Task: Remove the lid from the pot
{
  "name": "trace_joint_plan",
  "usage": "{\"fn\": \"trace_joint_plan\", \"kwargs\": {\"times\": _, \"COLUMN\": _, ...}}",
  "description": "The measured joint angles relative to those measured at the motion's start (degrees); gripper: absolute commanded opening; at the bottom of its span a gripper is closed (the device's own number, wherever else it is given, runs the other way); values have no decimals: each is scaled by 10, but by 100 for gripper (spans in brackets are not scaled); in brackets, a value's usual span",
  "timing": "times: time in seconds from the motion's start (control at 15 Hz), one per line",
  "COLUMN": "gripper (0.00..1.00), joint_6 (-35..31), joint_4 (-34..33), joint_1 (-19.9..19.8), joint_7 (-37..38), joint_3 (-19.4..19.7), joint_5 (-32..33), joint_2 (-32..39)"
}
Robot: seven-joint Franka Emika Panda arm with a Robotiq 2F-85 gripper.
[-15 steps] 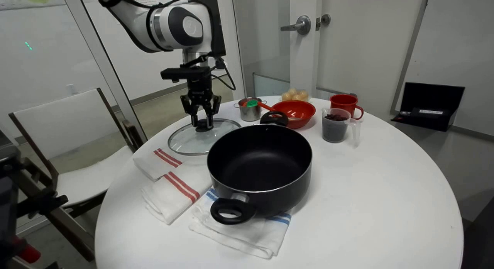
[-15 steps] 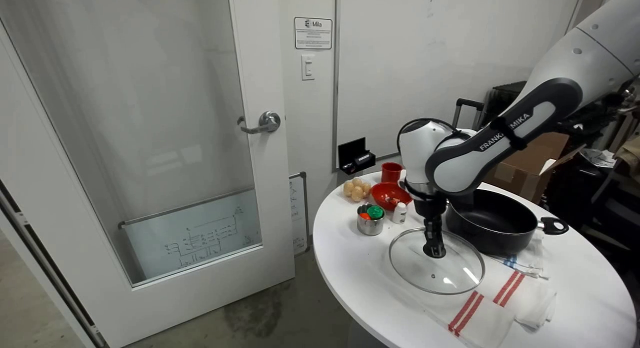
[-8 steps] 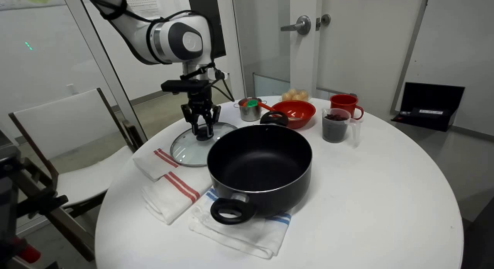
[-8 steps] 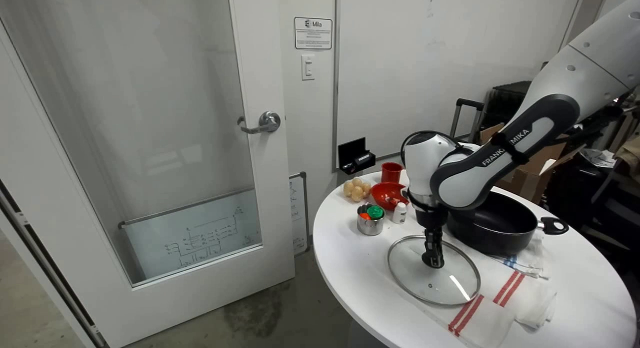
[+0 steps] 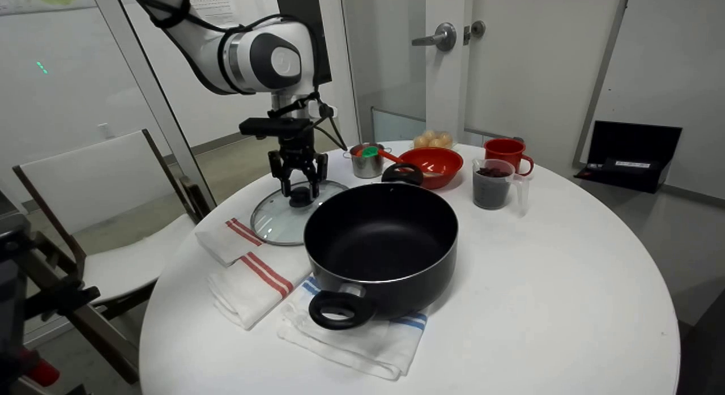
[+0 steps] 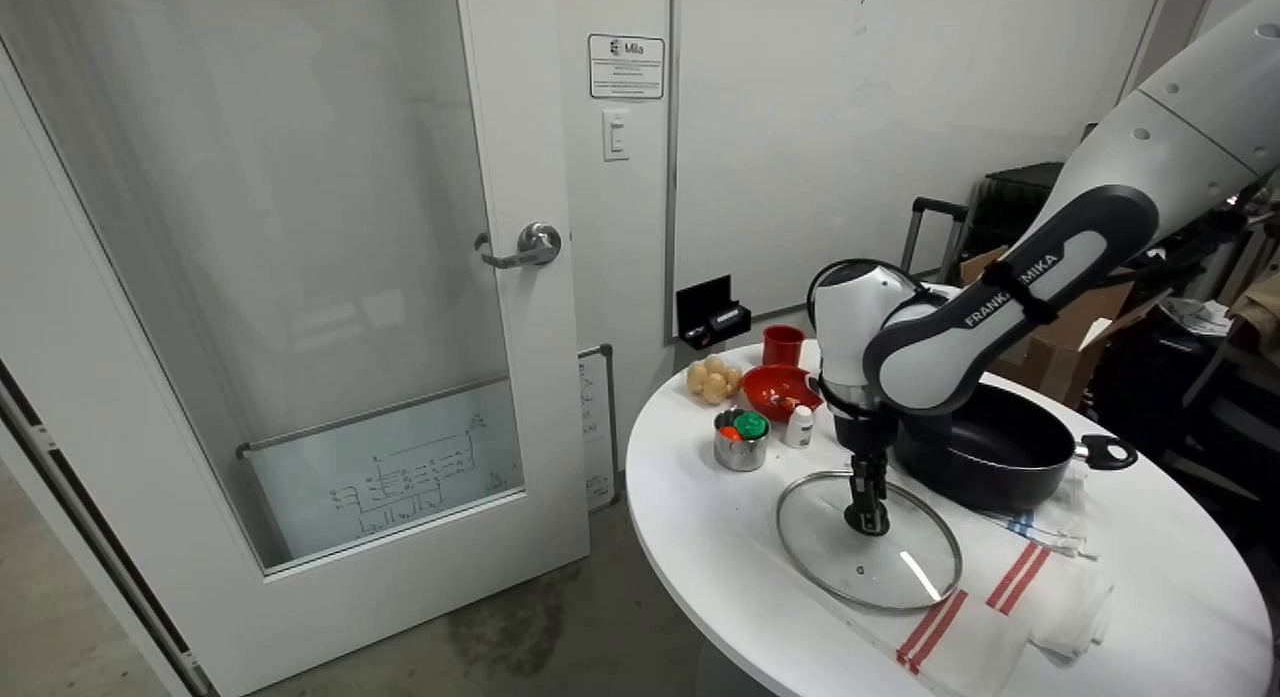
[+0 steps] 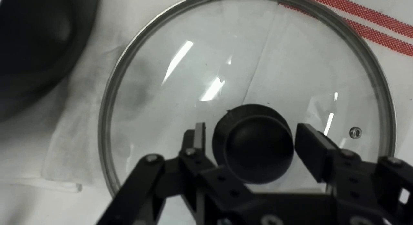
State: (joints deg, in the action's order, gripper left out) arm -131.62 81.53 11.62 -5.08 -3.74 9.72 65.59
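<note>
The lid [image 5: 283,222] lies just beside the pot [image 5: 380,233], the gripper [image 7: 251,133] standing with jaws parted around the knob [image 7: 259,150]; release is judged in hand, the next move calling for straight upward withdrawal.

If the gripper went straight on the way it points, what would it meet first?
Probably the glass lid: the open gripper straddles its knob, though fingertip clearance is hard to judge.
</note>
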Motion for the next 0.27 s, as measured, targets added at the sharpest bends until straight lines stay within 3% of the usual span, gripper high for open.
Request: {"fn": "trace_joint_plan", "kwargs": {"times": 0.27, "gripper": 100, "joint_6": -11, "joint_4": 14, "joint_1": -3, "joint_7": 0, "joint_3": 0, "joint_5": 0, "joint_2": -19}}
